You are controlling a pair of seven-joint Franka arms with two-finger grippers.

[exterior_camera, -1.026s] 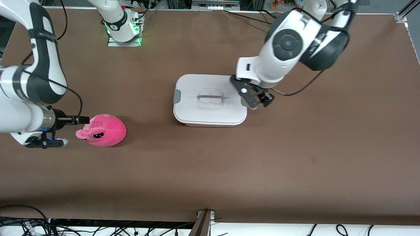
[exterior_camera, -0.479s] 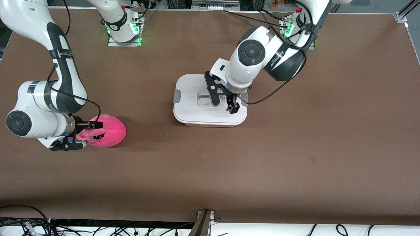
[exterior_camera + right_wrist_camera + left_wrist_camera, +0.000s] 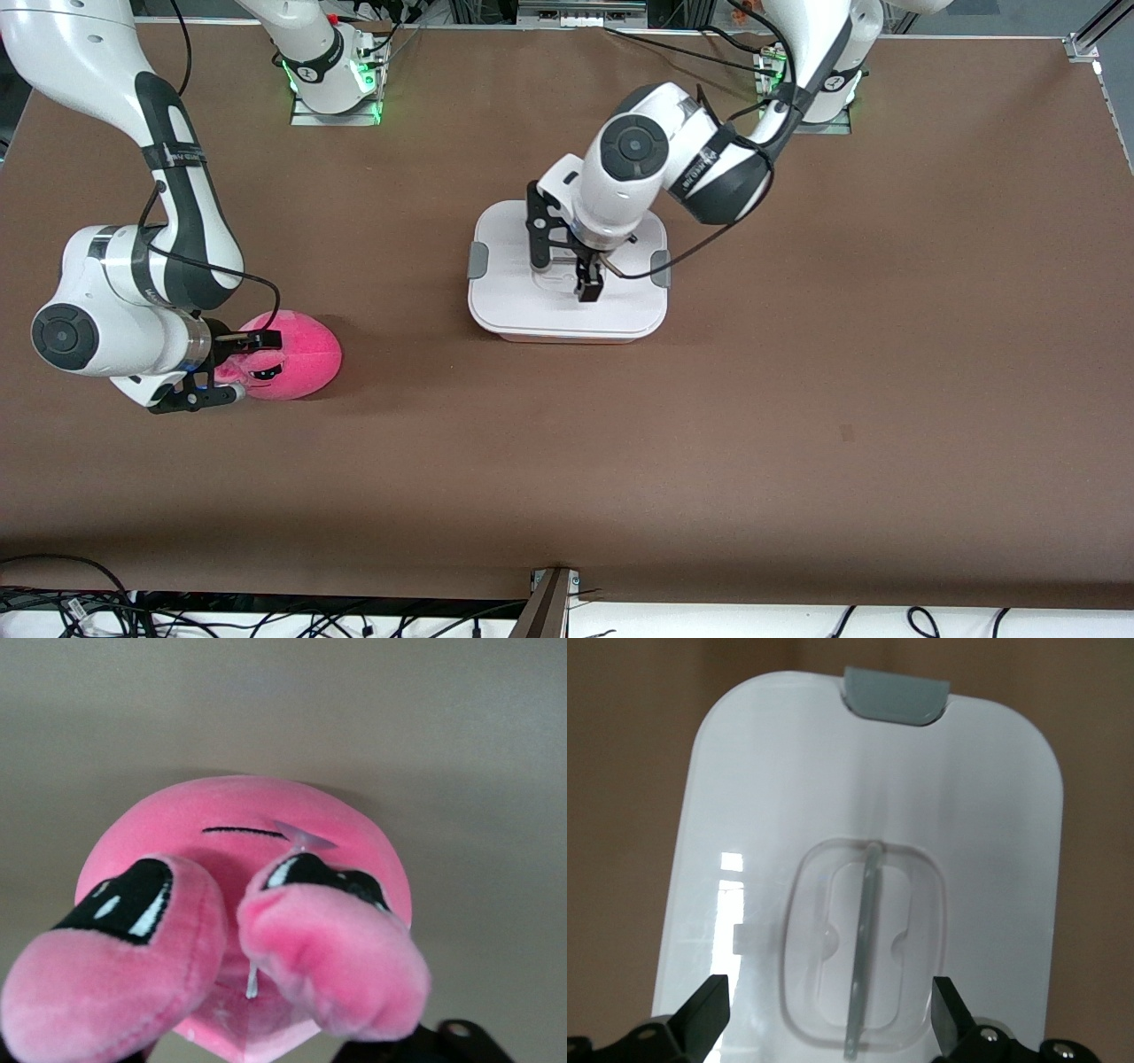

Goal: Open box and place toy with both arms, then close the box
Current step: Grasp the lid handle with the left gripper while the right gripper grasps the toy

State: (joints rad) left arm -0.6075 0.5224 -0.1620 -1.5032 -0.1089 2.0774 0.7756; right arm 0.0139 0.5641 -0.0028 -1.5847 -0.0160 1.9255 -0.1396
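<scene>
Two arms are at work: left gripper [image 3: 567, 275] sits low over the box [image 3: 567, 310], jaws apart either side of the clear handle [image 3: 866, 948] on the closed white lid [image 3: 966, 815]. Right gripper [image 3: 232, 368] is at the toy [image 3: 297, 354], which lies on the table [image 3: 797, 399] well apart from the box toward the right arm's end; its jaws are wide, but whether they are moving cannot be told.

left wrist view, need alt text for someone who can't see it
Looking down on the box's white lid, with the clear handle on it lying between the left gripper's two open black fingers. A grey clip sits at the lid's edge away from the gripper, and the brown table shows around the box.
</scene>
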